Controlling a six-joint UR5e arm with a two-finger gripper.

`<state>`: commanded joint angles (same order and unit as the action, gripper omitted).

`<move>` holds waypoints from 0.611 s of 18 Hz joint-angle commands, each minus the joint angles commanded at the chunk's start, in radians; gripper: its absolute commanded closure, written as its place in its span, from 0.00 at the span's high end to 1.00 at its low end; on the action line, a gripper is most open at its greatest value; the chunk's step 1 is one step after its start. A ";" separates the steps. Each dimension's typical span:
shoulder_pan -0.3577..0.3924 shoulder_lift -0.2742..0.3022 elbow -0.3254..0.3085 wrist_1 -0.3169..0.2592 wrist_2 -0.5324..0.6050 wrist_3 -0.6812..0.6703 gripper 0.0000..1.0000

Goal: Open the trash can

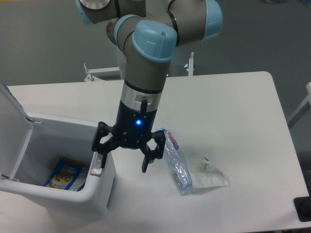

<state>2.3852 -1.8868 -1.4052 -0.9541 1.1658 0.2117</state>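
Note:
The trash can (99, 191) is a large white boxy bin at the lower left of the table. Its flat white lid (12, 128) stands swung up on the left side, so the bin is open at the top. A small grey latch (95, 170) sits on its right rim. My gripper (122, 160) points down over that right rim with its fingers spread open and empty. Its left finger (100, 154) hangs just above the latch, and its right finger hangs over the table beside the bin.
A blue and yellow packet (63, 174) lies inside the bin. A clear plastic bottle with a label (176, 162) and a crumpled clear wrapper (210, 174) lie on the white table (233, 111) right of the gripper. A dark object (303, 209) sits at the table's front right corner.

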 joint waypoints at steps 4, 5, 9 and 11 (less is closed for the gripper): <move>0.043 -0.008 -0.001 0.000 0.029 0.029 1.00; 0.060 -0.018 -0.001 0.000 0.044 0.055 1.00; 0.121 -0.050 -0.008 0.000 0.118 0.144 1.00; 0.156 -0.074 -0.018 0.000 0.164 0.166 1.00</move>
<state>2.5416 -1.9603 -1.4234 -0.9541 1.3297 0.3773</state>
